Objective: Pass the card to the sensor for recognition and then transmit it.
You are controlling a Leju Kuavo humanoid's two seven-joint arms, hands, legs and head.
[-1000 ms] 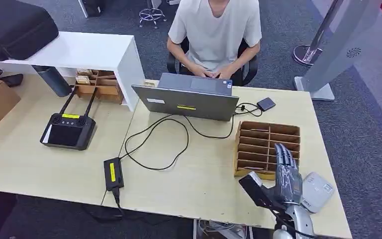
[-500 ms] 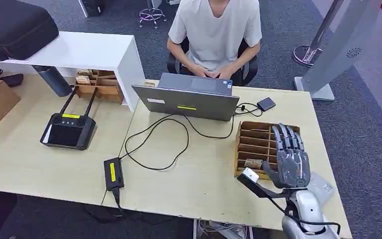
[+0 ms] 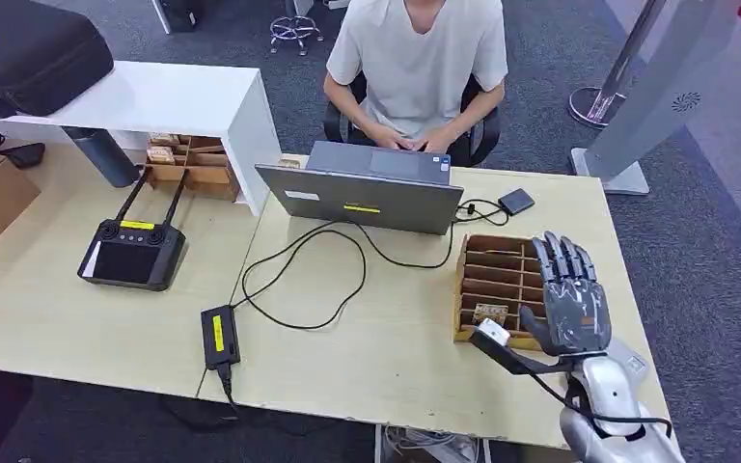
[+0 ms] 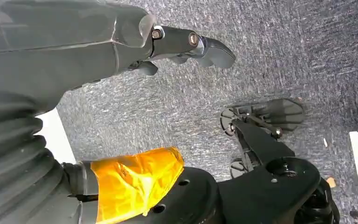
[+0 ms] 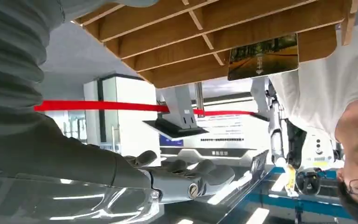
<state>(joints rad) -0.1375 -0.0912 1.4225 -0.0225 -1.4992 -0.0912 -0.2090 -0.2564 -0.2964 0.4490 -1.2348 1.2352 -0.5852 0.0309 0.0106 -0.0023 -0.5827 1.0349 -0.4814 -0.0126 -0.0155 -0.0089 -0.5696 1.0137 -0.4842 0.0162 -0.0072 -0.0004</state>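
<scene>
A wooden slotted card rack [image 3: 497, 270] stands on the right part of the table. One card [image 3: 487, 313] stands in a near slot; the right wrist view has another card [image 5: 263, 56] sticking out of the rack's far slot. My right hand [image 3: 564, 304] hovers over the rack's right side, fingers spread and straight, holding nothing. The grey-white sensor [image 3: 632, 359] lies at the table's right edge, mostly hidden behind that hand. My left hand [image 4: 186, 44] hangs over grey carpet with its fingers loosely extended and nothing in them.
A person sits behind the laptop [image 3: 362, 198] at the far side of the table. A black cable [image 3: 299, 280] runs to a power brick [image 3: 219, 336]. A black controller [image 3: 133, 253] and a white shelf [image 3: 154, 101] are at the left.
My right hand has risen and moved forward from beside the sensor to over the rack. The card in the near slot has come into sight.
</scene>
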